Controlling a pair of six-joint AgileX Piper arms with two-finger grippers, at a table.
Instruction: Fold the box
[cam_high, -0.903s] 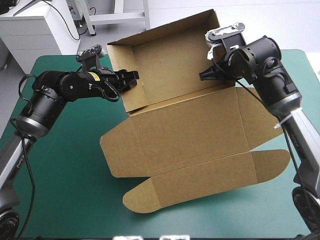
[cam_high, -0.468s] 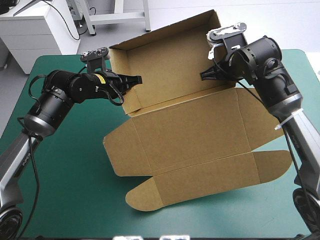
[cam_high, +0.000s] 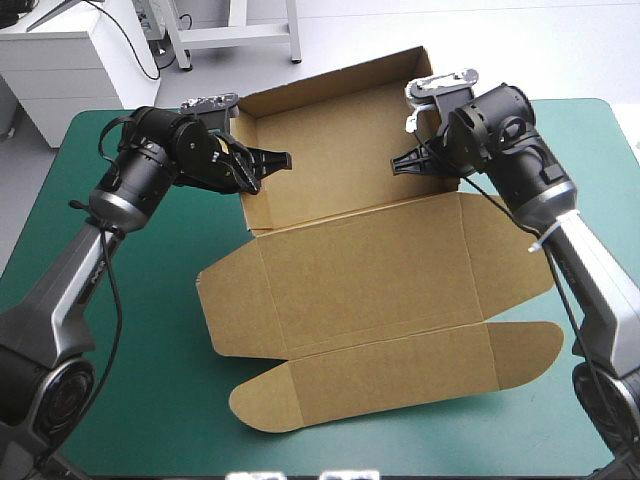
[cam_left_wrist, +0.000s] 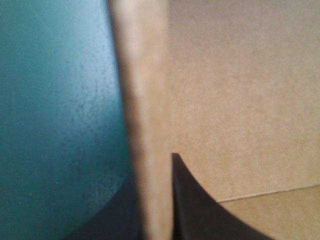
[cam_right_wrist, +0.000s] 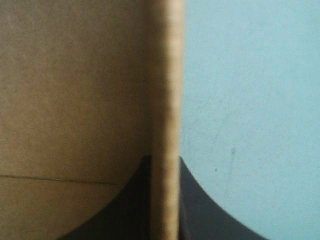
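Near, lid: the brown box (cam_high: 370, 270) is held above mid-table (cam_high: 120, 380), lid flat, its tuck flap at 6 o'clock.
Far, tray: walls raised at 12 o'clock; long axis runs 9 to 3, slightly skewed.
Left gripper (cam_high: 275, 160): pinched on the tray's 9 o'clock end wall, with the board edge between its fingers.
Right gripper (cam_high: 400, 163): pinched on the 3 o'clock end wall in the same way.
Judgement: each arm holds one end; the lid lies toward 6 from both, neither nearer.

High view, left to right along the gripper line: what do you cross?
table → left gripper, shut on the near-left wall → box, open inside → right gripper, shut on the opposite wall → table again
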